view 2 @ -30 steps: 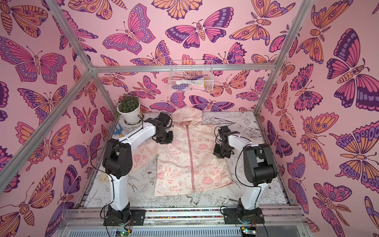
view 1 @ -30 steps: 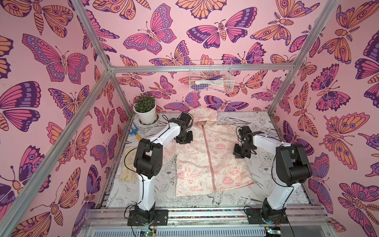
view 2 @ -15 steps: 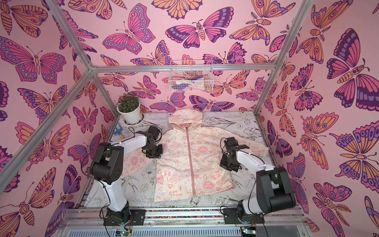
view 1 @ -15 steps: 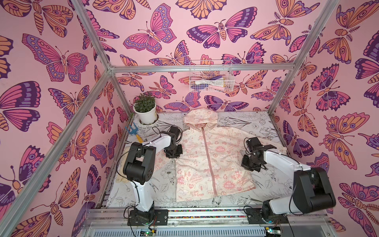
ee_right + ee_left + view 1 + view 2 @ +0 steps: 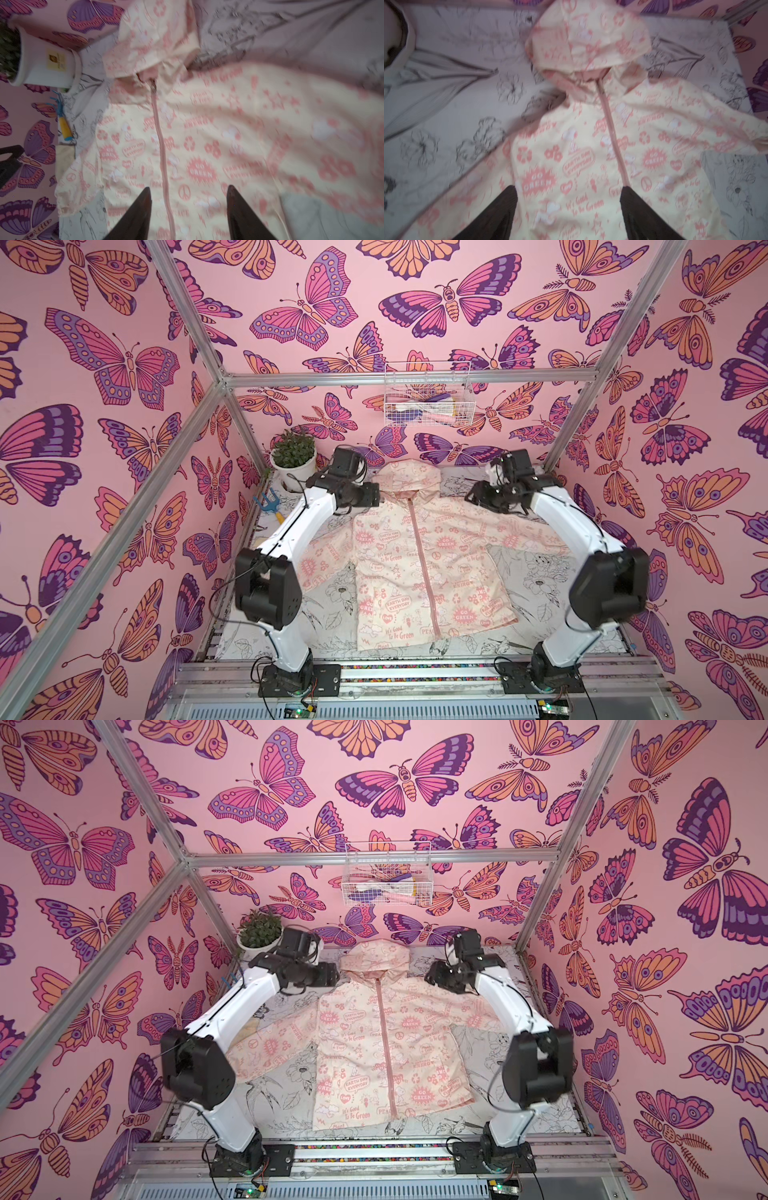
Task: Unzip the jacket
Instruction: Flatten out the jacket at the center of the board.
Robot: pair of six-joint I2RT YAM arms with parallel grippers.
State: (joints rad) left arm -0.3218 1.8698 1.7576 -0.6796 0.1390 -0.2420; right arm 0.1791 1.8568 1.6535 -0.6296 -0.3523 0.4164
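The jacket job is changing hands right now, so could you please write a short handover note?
Left end effector: open, empty, above the jacket to one side of its hood.
Right end effector: open, empty, above the opposite side.
Jacket: flat on the table, front up, hood at the far end.
Done: nothing unzipped; the zipper is closed along its full length, pull at the collar.
Left: probably grip the pull, steady the collar, draw down to the hem.

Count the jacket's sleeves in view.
2: one sleeve lies spread beside the left arm, partly hidden by it; the other sleeve stretches toward the right arm.
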